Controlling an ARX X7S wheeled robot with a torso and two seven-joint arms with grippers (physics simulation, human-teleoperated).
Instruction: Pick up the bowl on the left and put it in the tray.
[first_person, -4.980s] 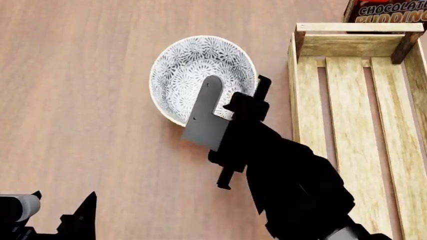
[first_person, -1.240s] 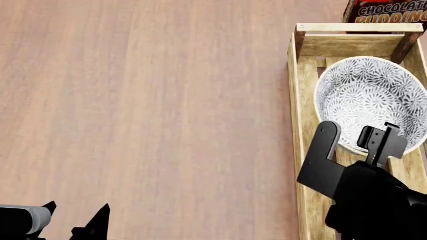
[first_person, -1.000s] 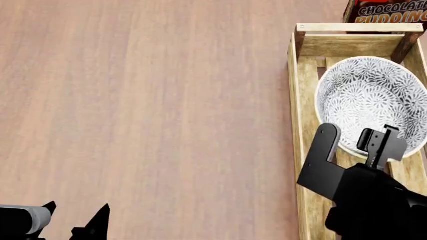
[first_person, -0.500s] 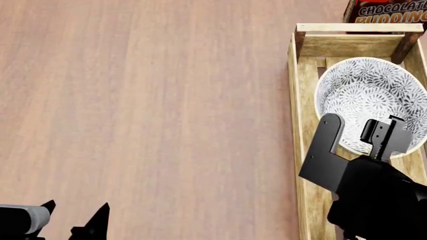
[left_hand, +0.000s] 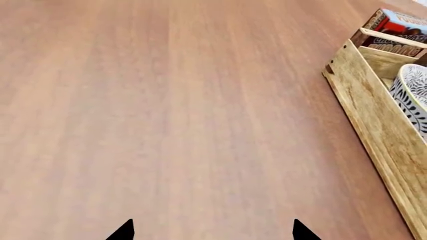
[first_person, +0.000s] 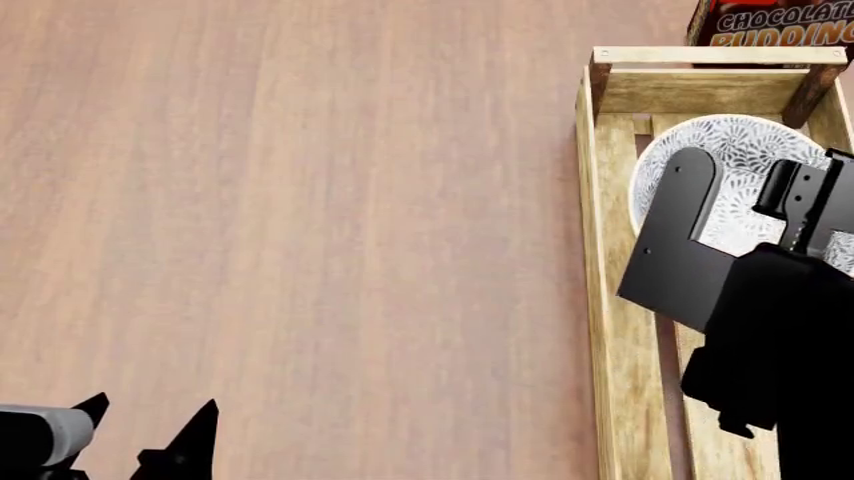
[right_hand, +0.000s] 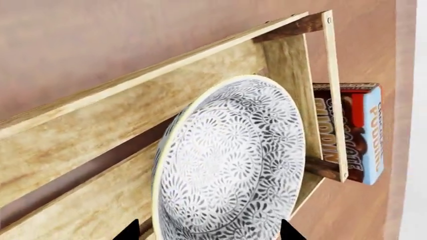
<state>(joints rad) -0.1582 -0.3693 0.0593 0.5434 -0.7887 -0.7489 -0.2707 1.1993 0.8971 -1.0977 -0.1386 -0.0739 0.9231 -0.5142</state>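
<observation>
Your bowl (first_person: 731, 170) sits inside the tray (first_person: 611, 300), at the tray's far end, just short of the far end wall and close to the tray's left side wall. In the right wrist view the bowl (right_hand: 230, 160) fills most of the tray's width, so there is little free room between its rim and the side walls (right_hand: 120, 125). The near part of the tray floor is bare slats, partly hidden by your right arm.

Your right gripper (first_person: 747, 200) hangs over the bowl's near side with its jaws spread apart; the two fingertips (right_hand: 127, 231) show one to each side of the bowl, and nothing is held between them. Whether they touch the rim you cannot tell.

The pudding box (first_person: 771, 22) stands just beyond the tray's far end, touching or nearly touching it.

Your left gripper (first_person: 147, 440) is at the bench's near left, well apart from the tray, jaws parted and empty over bare wood (left_hand: 167, 110). The bench to the left of the tray's long edge (left_hand: 373, 130) is open all the way across.
</observation>
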